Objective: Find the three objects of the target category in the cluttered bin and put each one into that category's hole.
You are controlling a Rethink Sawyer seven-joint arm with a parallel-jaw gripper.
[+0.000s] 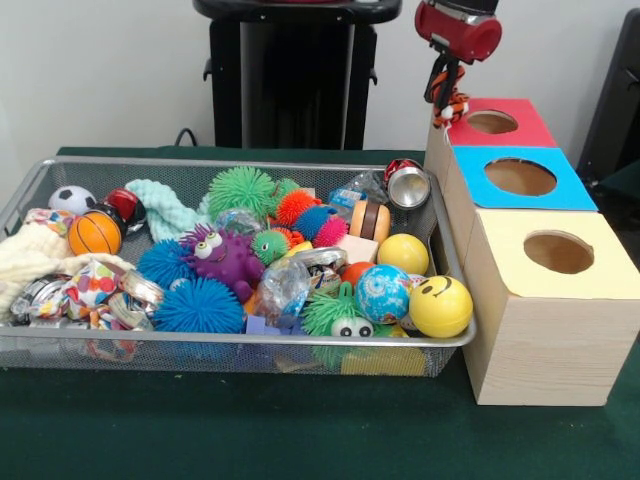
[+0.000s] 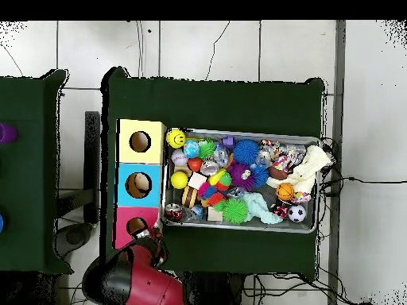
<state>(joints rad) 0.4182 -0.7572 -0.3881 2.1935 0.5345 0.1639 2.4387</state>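
Note:
The bin (image 1: pixel 240 163) is a wide silver mesh basket full of toys; it also shows in the overhead view (image 2: pixel 238 228). The hole (image 1: pixel 492 122) is the round cut-out in the red-topped wooden box, seen from above too (image 2: pixel 137 226). My gripper (image 1: pixel 448 108) hangs from the red arm at the left edge of the red top, just beside the hole. It is shut on a small orange, black and white striped toy (image 1: pixel 452 100). In the overhead view the gripper (image 2: pixel 148 237) sits at the red box's corner, and the toy is hard to make out.
A blue-topped box (image 1: pixel 520 178) and a yellow-topped box (image 1: pixel 558 252) stand in a row with the red one, right of the bin. The bin holds spiky balls, a purple monster (image 1: pixel 222 255), a yellow smiley ball (image 1: pixel 440 305), a basketball (image 1: pixel 95 233) and cloth.

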